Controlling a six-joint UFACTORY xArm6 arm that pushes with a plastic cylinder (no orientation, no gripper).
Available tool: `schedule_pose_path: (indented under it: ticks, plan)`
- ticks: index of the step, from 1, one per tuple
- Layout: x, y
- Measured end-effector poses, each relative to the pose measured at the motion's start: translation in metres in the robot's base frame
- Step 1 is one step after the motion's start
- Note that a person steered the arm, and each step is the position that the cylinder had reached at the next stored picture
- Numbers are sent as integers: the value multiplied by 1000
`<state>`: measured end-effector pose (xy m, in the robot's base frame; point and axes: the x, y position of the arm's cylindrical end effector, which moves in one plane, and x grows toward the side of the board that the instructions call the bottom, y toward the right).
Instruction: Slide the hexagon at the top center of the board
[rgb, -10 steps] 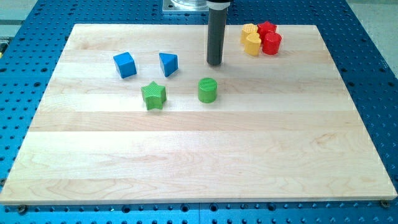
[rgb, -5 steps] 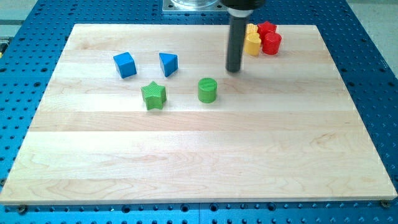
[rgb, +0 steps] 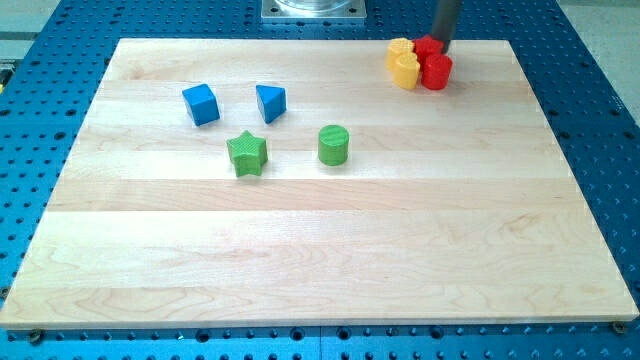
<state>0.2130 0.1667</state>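
A tight cluster of small blocks sits at the board's top right of centre: a yellow block (rgb: 400, 47) at the back left, a yellow block (rgb: 406, 71) in front of it, a red block (rgb: 427, 45) at the back right and a red block (rgb: 437, 71) at the front right. Their exact shapes are hard to make out. My tip (rgb: 446, 48) stands at the cluster's back right corner, right against the rear red block and just above the front red one. Only the rod's lower part shows.
A blue cube (rgb: 201, 104) and a blue triangular block (rgb: 270, 102) lie at the upper left. A green star (rgb: 246, 153) and a green cylinder (rgb: 334, 145) lie below them. The wooden board (rgb: 320, 260) rests on a blue perforated table.
My tip has moved right and towards the view's top, from left of the cluster round to its back right corner. The cluster has not visibly shifted; the other blocks have not moved.
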Motion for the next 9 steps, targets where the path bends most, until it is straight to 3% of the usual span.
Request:
schedule_pose_path:
  ticks: [1, 2, 3, 4, 5, 6, 9]
  plan:
    - [6, 0]
    - [6, 51]
    - [6, 21]
    - [12, -61]
    - [22, -75]
    - [33, -46]
    - [128, -45]
